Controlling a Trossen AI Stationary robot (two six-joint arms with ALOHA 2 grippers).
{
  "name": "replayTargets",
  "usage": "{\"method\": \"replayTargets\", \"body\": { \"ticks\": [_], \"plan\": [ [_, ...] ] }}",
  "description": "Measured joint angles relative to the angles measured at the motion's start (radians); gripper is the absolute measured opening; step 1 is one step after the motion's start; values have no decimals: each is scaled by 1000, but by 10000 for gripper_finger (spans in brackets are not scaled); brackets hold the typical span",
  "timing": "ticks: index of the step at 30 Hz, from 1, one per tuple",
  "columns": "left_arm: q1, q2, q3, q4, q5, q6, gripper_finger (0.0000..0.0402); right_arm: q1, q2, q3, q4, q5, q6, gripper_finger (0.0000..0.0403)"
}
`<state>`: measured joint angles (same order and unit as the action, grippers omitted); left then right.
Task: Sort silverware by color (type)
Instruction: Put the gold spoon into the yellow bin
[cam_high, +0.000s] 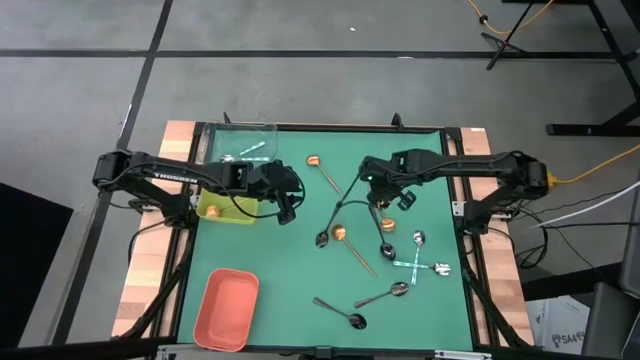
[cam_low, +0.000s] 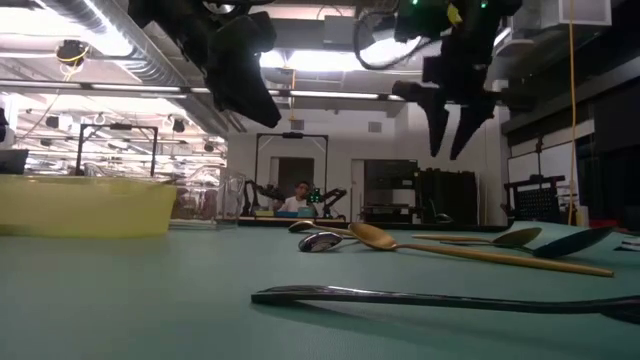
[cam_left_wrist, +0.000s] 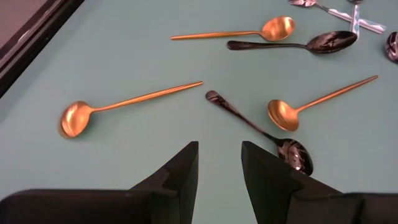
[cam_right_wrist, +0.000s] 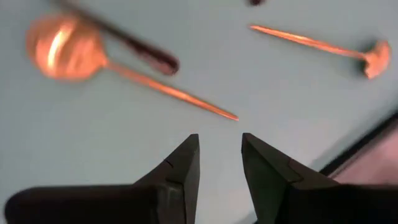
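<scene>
Black spoon (cam_low: 440, 297) frontmost; right gripper (cam_low: 452, 135) above gold spoon (cam_low: 470, 250).

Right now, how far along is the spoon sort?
Early. Done: silver spoons lie in the clear tray. In hand: nothing; left gripper and right gripper hover open and empty above the mat. Left: gold spoons, dark spoons and silver ones loose on the mat.

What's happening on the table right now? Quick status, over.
Left gripper and right gripper open, empty, above mat. Gold, black, silver spoons mostly unsorted; few in clear tray. Nothing in the way.
</scene>
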<state>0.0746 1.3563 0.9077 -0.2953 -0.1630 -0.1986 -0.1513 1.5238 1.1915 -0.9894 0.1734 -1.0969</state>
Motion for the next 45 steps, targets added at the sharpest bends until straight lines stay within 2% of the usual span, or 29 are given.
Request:
{"method": "replayTargets", "body": {
  "ticks": [5, 17, 31, 45],
  "plan": [
    [0, 0, 0, 0, 0, 0, 116, 0, 66, 0, -4, 0, -198, 111],
    [1, 0, 0, -1, 0, 0, 116, 0, 262, 0, 12, 1, -350, 111],
    [1, 0, 0, -2, 0, 0, 116, 0, 378, 0, 50, 36, -356, 111],
    [1, 0, 0, -2, 0, 0, 116, -29, 387, 0, 53, 43, -350, 110]
  ]
}}
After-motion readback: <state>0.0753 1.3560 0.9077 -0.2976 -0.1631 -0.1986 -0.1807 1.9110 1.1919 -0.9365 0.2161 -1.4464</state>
